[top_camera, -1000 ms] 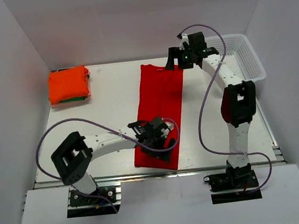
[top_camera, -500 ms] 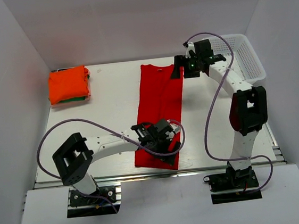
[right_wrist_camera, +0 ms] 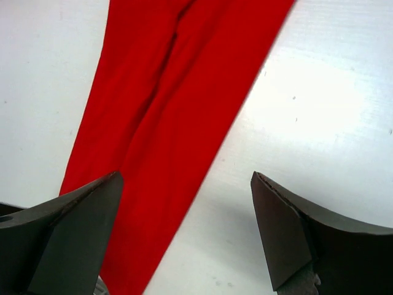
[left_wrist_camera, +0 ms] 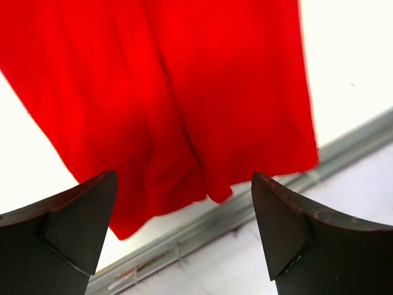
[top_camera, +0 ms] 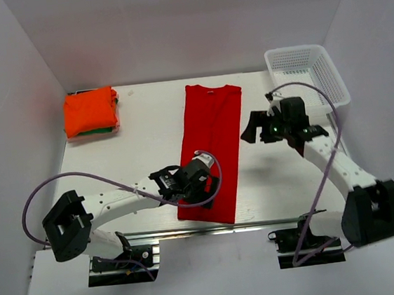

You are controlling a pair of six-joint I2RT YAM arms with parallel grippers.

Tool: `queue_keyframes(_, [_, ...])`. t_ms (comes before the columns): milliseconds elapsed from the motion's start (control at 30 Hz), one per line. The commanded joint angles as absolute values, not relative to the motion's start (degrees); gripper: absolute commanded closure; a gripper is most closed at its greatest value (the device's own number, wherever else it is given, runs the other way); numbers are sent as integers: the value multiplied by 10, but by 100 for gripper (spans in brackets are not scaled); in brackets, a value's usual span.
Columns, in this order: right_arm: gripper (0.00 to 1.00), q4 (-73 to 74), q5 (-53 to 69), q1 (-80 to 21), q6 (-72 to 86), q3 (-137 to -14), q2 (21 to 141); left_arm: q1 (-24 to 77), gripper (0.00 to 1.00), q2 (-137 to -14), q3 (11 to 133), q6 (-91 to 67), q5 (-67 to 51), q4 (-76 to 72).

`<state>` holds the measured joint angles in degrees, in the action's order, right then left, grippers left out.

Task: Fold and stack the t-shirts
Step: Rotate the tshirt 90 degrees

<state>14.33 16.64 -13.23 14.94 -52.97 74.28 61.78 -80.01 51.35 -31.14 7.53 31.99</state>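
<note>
A red t-shirt point(top_camera: 211, 146), folded lengthwise into a long strip, lies flat on the white table with its collar at the far end. My left gripper point(top_camera: 205, 187) is open and empty just above the shirt's near end. The left wrist view shows the hem point(left_wrist_camera: 184, 123) between its fingers point(left_wrist_camera: 73, 227), above the table's edge rail. My right gripper point(top_camera: 249, 129) is open and empty, above bare table just right of the shirt's right edge point(right_wrist_camera: 159, 135). A folded orange shirt point(top_camera: 91, 111) lies on a green one point(top_camera: 104, 131) at the far left.
A white mesh basket point(top_camera: 331, 80) stands at the far right corner. White walls close in the table on the left, back and right. A metal rail point(left_wrist_camera: 258, 209) runs along the table's near edge.
My right gripper has moved from the shirt's collar end toward me and to the right, off the cloth. My left gripper has shifted slightly left over the hem.
</note>
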Motion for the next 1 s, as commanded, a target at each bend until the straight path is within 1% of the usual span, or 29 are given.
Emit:
queue_keyframes(0, [10, 98, 165, -134, 178, -458, 672, 614, 1, -813, 525, -325, 125, 314])
queue_keyframes(33, [10, 96, 163, -134, 185, -451, 658, 614, 1, -826, 525, -325, 132, 314])
queue_keyframes(67, [10, 94, 166, -133, 196, -436, 618, 614, 1, -831, 525, -325, 132, 314])
queue_keyframes(167, [10, 94, 178, -134, 200, -421, 568, 608, 1, -845, 525, -325, 119, 290])
queue_keyframes(367, [10, 156, 145, -134, 187, -410, 523, 603, 1, -851, 501, -313, 50, 235])
queue_keyframes(467, [10, 166, 139, -134, 187, -403, 512, 603, 1, -857, 496, -301, 3, 205])
queue_keyframes(533, [10, 172, 138, -132, 184, -404, 511, 603, 1, -863, 496, -301, 3, 215])
queue_keyframes(800, [10, 173, 152, -131, 178, -407, 506, 603, 1, -852, 490, -275, -62, 192])
queue_keyframes(967, [10, 171, 146, -132, 178, -404, 501, 603, 1, -846, 496, -249, -135, 173])
